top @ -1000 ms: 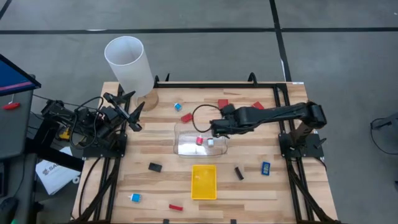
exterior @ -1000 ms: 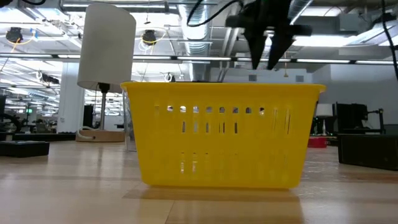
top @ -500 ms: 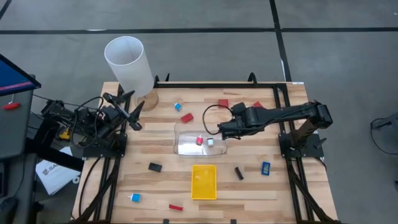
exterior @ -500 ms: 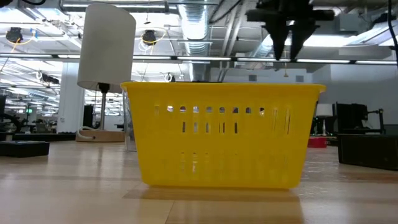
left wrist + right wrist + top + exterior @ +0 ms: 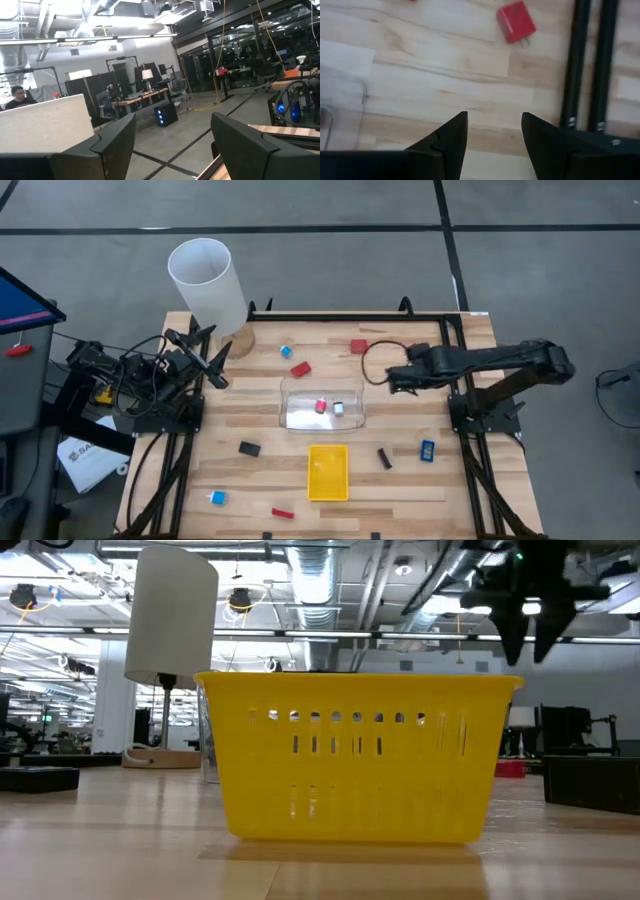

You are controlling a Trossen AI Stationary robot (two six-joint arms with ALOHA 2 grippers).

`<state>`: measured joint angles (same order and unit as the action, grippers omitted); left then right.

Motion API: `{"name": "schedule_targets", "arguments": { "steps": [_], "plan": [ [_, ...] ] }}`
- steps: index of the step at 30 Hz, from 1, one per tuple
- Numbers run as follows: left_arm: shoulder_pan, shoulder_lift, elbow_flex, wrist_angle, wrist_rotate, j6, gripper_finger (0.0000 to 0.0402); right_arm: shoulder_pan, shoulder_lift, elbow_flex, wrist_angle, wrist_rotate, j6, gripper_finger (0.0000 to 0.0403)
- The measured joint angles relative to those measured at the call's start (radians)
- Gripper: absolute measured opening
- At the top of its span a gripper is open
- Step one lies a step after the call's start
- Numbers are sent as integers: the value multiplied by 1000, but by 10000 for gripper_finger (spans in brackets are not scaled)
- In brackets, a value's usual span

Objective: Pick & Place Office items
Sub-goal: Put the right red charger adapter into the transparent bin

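Observation:
Office items lie scattered on the wooden table: red blocks (image 5: pixel 358 347) (image 5: pixel 300 368), a blue-and-white bit (image 5: pixel 285 351), black bits (image 5: pixel 249 448) (image 5: pixel 384 458), a blue bit (image 5: pixel 427 449) and a red stick (image 5: pixel 283 513). The clear tray (image 5: pixel 300 418) holds a red piece (image 5: pixel 321 406) and a blue-and-white piece (image 5: pixel 338 408). My right gripper (image 5: pixel 392 377) (image 5: pixel 494 125) hangs open above bare wood, right of the clear tray, with a red block (image 5: pixel 516 21) lying beyond its fingers. My left gripper (image 5: pixel 215 365) (image 5: pixel 172 135) waits open at the left edge, raised.
The yellow tray (image 5: pixel 328 472) (image 5: pixel 360 755) stands near the front middle. A tall white cylinder (image 5: pixel 207 285) (image 5: pixel 172 615) stands at the far left corner. Black frame rails (image 5: pixel 592 65) run along the table's right side, close to my right gripper.
My right gripper has drawn back from above the clear tray's right end toward the table's right edge, at about the same height, rolling a little. Its fingers stay equally far apart with nothing between them. The two pieces stay in the clear tray.

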<state>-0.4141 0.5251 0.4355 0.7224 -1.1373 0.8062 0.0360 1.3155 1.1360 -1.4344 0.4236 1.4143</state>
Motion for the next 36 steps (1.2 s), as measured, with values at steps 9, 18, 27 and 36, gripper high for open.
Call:
{"name": "schedule_targets", "arguments": {
  "steps": [9, 18, 27, 36],
  "plan": [
    [0, 0, 0, 5, 58, -27, 253, -241, -235, -203, 328, -98, -319, 179],
    [0, 0, 0, 5, 99, -36, 253, -548, -169, -202, 323, -201, -738, 201],
    [0, 0, 0, 4, 99, -37, 253, -723, -53, -202, 405, -220, -927, 292],
    [0, 0, 0, 4, 99, -41, 253, -822, 101, -202, 517, -258, -1060, 338]
  ]
}}
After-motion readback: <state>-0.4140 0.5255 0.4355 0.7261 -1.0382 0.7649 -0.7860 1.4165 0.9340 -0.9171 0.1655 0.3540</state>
